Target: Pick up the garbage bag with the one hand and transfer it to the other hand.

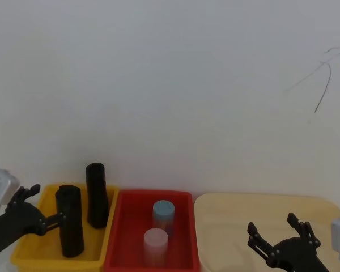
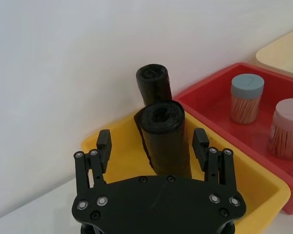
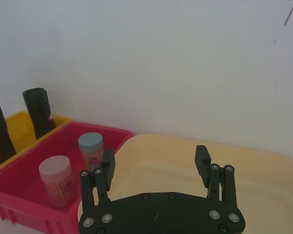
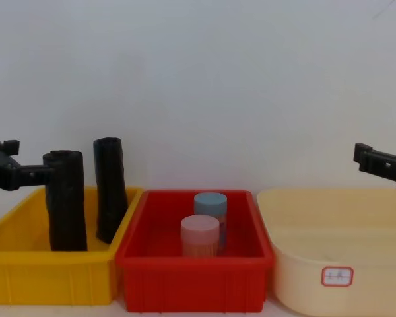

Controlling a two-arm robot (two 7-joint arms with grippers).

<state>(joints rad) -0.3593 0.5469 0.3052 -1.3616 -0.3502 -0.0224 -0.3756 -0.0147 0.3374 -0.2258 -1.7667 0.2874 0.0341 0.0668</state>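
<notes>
The garbage bag [image 1: 69, 222] [image 4: 66, 201] [image 2: 162, 139] is the thicker black roll, standing upright at the front of the yellow bin [image 1: 31, 249] [image 4: 53, 277]. A slimmer black roll [image 1: 96, 195] [image 4: 110, 188] [image 2: 154, 84] stands behind it and leans a little. My left gripper [image 1: 43, 207] [image 2: 152, 139] [image 4: 26, 158] is open just left of the garbage bag near its top. The roll faces the gap between the fingers, and one fingertip [image 1: 59, 216] is right at its side. My right gripper [image 1: 272, 228] [image 3: 155, 156] [image 4: 377, 160] hangs open over the cream bin [image 1: 226, 226] [image 4: 297, 264], holding nothing.
A red bin [image 1: 114, 229] [image 4: 191, 284] sits between the yellow and cream bins. It holds a blue-lidded jar [image 1: 163, 215] [image 4: 210, 205] and a pink-lidded jar [image 1: 156, 243] [image 4: 200, 236]. A white wall stands close behind the bins.
</notes>
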